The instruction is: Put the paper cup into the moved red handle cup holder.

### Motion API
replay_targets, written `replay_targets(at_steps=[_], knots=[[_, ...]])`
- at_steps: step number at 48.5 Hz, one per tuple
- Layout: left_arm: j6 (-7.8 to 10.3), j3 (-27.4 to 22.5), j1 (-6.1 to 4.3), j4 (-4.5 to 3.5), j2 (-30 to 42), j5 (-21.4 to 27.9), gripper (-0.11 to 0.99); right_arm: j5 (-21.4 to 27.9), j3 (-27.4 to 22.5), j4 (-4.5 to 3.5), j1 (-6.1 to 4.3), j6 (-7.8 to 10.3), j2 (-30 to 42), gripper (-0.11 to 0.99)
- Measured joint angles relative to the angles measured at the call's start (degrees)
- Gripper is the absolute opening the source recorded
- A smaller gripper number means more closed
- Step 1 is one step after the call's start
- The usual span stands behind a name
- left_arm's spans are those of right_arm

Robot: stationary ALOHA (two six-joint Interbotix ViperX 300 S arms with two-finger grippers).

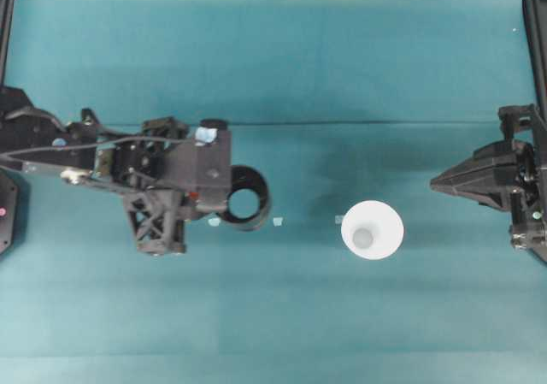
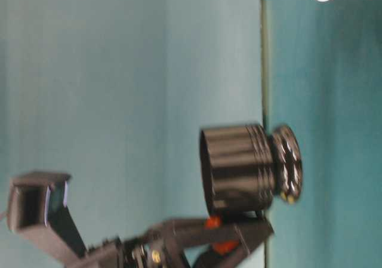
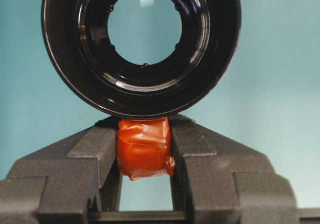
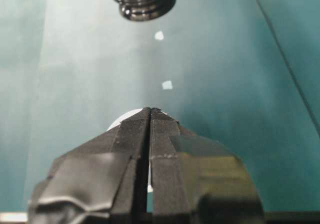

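The red handle cup holder [image 1: 248, 197] is a glossy black round cup, mouth up, left of the table's middle. My left gripper [image 1: 219, 199] is shut on its red-orange handle tab [image 3: 145, 146], which sits squeezed between the two fingers. From table level the holder [image 2: 239, 169] stands upright; I cannot tell whether its base touches the table. The white paper cup [image 1: 372, 228] stands alone to the right, mouth up. My right gripper [image 1: 436, 184] is shut and empty, right of the cup. In the right wrist view the paper cup [image 4: 120, 120] is mostly hidden behind that gripper [image 4: 150, 112].
Small pale tape marks [image 1: 278, 221] lie on the teal table between holder and cup. A fold line [image 1: 342, 124] runs across the cloth behind both. Black frame posts [image 1: 534, 50] stand at the far corners.
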Motion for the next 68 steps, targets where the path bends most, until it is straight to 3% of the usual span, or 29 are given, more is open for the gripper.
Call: replay_targets(at_steps=[10,21,41,68], knots=[[1.32,-3.87,0.09,0.0,5.01,0.0,0.27,0.0,0.0,-0.09,0.0,0.0,0.0,-0.1],[1.41,-6.68,0.09,0.0,10.11,-1.05,0.27,0.0,0.09,0.0,0.0,0.0,0.0,-0.1],[1.41,-6.68,0.09,0.0,16.52,-6.68,0.27,0.0,0.0,-0.09,-0.44,0.09,-0.09,-0.1],[1.32,-5.45,0.09,0.0,18.54,-7.82,0.27,0.0,0.0,0.0,-0.44,0.09,-0.09,-0.1]])
